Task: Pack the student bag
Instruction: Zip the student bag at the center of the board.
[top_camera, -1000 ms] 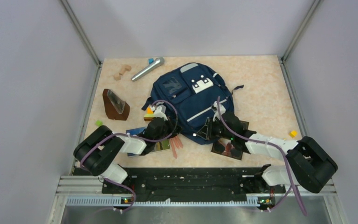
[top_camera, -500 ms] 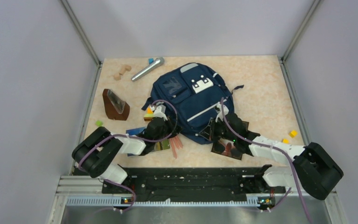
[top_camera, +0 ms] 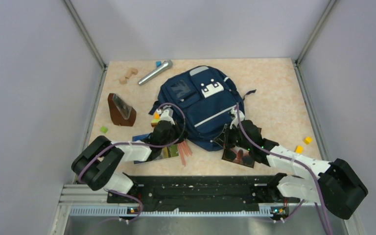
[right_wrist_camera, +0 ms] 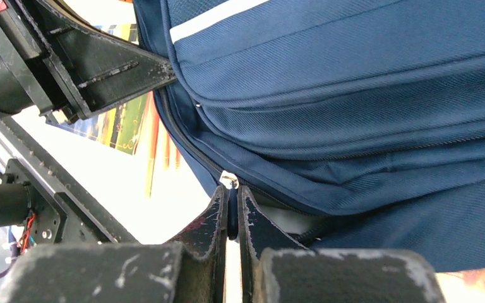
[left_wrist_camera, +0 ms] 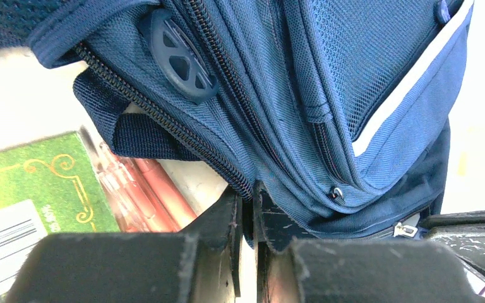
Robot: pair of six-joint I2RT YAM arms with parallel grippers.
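Observation:
The student bag (top_camera: 200,105), navy with light grey stripes and a white patch, lies flat mid-table. My left gripper (top_camera: 172,130) is at its near-left edge; in the left wrist view its jaws (left_wrist_camera: 245,196) are shut on a fold of the bag's fabric (left_wrist_camera: 328,95) beside a zipper track. At the near-right edge is my right gripper (top_camera: 224,139). The right wrist view shows it (right_wrist_camera: 230,192) shut on a dark zipper pull (right_wrist_camera: 232,211) under the bag's lower seam (right_wrist_camera: 353,82).
A green book (left_wrist_camera: 44,183) and red pens (left_wrist_camera: 145,189) lie by the left gripper. A dark framed picture (top_camera: 240,157) lies under the right arm. A silver microphone (top_camera: 154,72), wooden blocks (top_camera: 128,75), a brown stand (top_camera: 121,109) and small coloured blocks (top_camera: 299,149) are scattered around.
My right gripper has closed on the zipper pull, and the right arm has stretched further out to the right. The left gripper has kept its hold and place.

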